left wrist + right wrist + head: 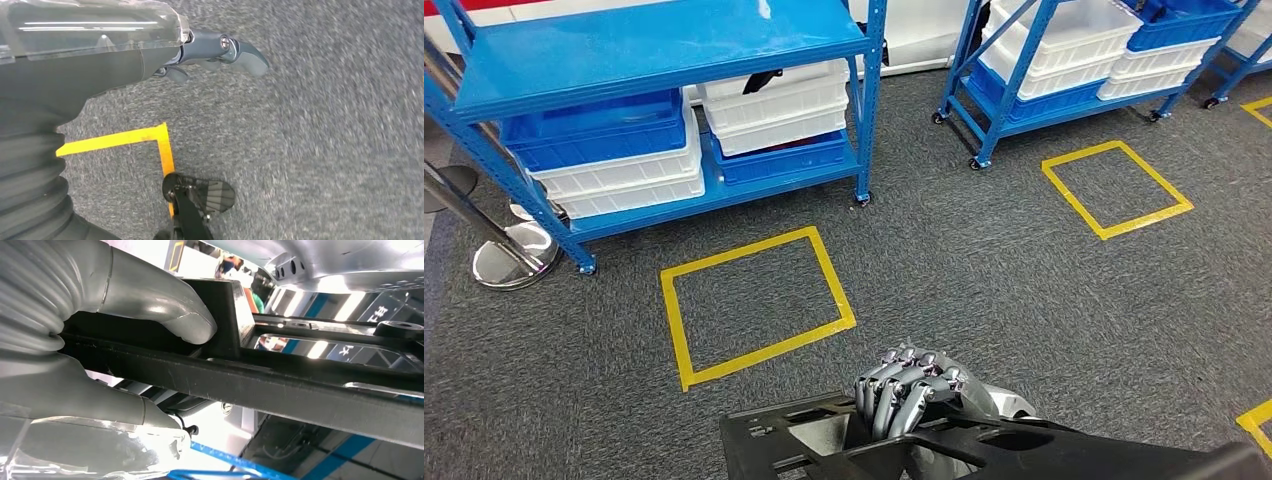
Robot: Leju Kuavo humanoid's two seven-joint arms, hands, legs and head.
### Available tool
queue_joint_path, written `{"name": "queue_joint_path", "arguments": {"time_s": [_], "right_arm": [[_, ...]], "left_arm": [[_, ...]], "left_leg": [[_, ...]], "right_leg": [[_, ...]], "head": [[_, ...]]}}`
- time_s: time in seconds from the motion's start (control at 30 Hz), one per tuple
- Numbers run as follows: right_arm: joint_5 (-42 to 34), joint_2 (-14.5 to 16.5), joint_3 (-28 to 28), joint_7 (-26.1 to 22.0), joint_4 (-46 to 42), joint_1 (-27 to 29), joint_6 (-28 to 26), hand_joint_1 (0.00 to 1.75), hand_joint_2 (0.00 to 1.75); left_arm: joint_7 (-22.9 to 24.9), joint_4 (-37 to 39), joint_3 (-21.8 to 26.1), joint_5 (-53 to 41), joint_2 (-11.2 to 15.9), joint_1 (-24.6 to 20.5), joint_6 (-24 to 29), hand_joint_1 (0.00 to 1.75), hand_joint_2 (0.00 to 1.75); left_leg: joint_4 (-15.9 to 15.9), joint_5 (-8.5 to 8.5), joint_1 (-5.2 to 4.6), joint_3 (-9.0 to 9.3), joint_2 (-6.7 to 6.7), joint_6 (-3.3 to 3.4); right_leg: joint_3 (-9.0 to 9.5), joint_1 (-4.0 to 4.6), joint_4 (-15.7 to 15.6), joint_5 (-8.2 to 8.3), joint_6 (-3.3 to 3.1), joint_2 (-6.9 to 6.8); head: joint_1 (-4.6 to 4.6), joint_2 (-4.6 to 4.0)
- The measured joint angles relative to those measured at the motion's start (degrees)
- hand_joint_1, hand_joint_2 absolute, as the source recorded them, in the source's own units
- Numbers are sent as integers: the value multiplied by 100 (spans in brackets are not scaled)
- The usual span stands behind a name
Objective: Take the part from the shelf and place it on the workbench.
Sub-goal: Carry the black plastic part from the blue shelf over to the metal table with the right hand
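Part: a big black hard plastic frame part with bars and open holes. It is in the right hand, low in front of the robot's body, over the grey carpet floor.
Right hand: the silver right hand is wrapped tight on the part. In the head view its fingers curl over one bar. In the right wrist view the thick thumb is tucked against the bar on the other side.
Left hand: the grey left hand hangs down over the carpet, well apart from the part. It holds nothing. I cannot tell if its fingers are spread or curled.
How it feels: I think it is stiff and will not bend or squash. It looks wide and sticks out far past the hand, so it may feel heavy on the far end and want to tip.
Slippery: the plastic looks smooth, so it could slide if the hold goes loose.
Best place to hold: around a bar, next to a thick cross piece, like now. The holes give the fingers room to go through.
Shelf: the blue metal shelf with white and blue plastic bins is far ahead of the hand.
Floor marks: a yellow tape square lies just ahead of the right hand.
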Motion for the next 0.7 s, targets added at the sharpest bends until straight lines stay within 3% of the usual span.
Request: {"name": "queue_joint_path", "arguments": {"time_s": [0.07,0.1,0.13,0.2,0.27,0.33,0.37,0.4,0.43,0.5,0.57,0.63,0.7], "right_arm": [[17,0,13,2,12,-46,4,175,175],[26,-1,23,3,21,-72,8,175,175],[32,-3,34,4,35,-90,13,175,175],[42,-7,56,9,62,-103,23,175,175],[51,-9,85,16,86,-135,30,175,175],[63,-8,119,31,119,-175,21,175,175],[69,-7,133,43,140,-187,12,175,175],[77,-7,144,53,162,-194,1,175,175],[83,-7,150,61,184,-205,-9,175,175],[100,-7,155,67,215,-242,-26,175,175],[131,-7,169,71,231,-303,-50,175,175],[183,-9,206,78,243,-365,-83,175,175],[232,-18,245,90,255,-403,-108,175,175]], "left_arm": [[-3,1,0,-3,-5,-12,-31,0,175],[-7,1,0,-5,-5,-14,-52,0,175],[-11,1,0,-5,-8,-17,-67,0,175],[-22,1,0,-5,-16,-31,-83,0,175],[-32,2,0,-4,-26,-40,-87,0,175],[-38,7,-1,-3,-38,-24,-93,0,175],[-38,9,-1,0,-44,-10,-96,0,175],[-38,10,-1,5,-47,5,-99,0,175],[-38,10,0,15,-48,14,-106,0,175],[-44,10,1,37,-48,15,-128,0,175],[-51,10,7,53,-46,7,-149,0,175],[-59,10,18,75,-46,3,-155,0,175],[-68,11,28,99,-57,-7,-163,0,175]], "left_leg": [[12,-7,-25,3,96,-46],[15,-8,-40,3,146,-77],[13,-5,-53,3,199,-111],[11,-21,-53,13,273,-174],[248,-224,-36,-78,52,-224],[933,-618,-21,-379,-260,-245],[1324,-780,-20,-554,-323,-252],[1577,-838,-20,-670,-343,-254],[1623,-781,-21,-690,-349,-250],[1081,-399,-18,-432,-403,-227],[380,-131,-7,-111,-623,-193],[121,-106,-12,-9,-762,-160],[78,-66,-3,-7,-671,-107]], "right_leg": [[410,58,-723,198,-72,-240],[491,90,-903,218,-116,-314],[490,118,-955,201,-159,-327],[463,105,-997,240,-248,-208],[458,71,-1051,294,-340,-92],[432,67,-1062,327,-396,31],[412,75,-1053,336,-407,102],[394,82,-1038,342,-413,178],[378,87,-1015,345,-416,256],[360,87,-963,341,-408,405],[327,87,-907,338,-372,531],[266,72,-878,365,-300,639],[221,63,-885,403,-223,720]], "head": [[-1,0],[-2,0],[-4,0],[-5,0],[-8,0],[-11,0],[-13,0],[-12,0],[-12,0],[-13,0],[-9,-1],[-8,-1],[-9,0]]}}
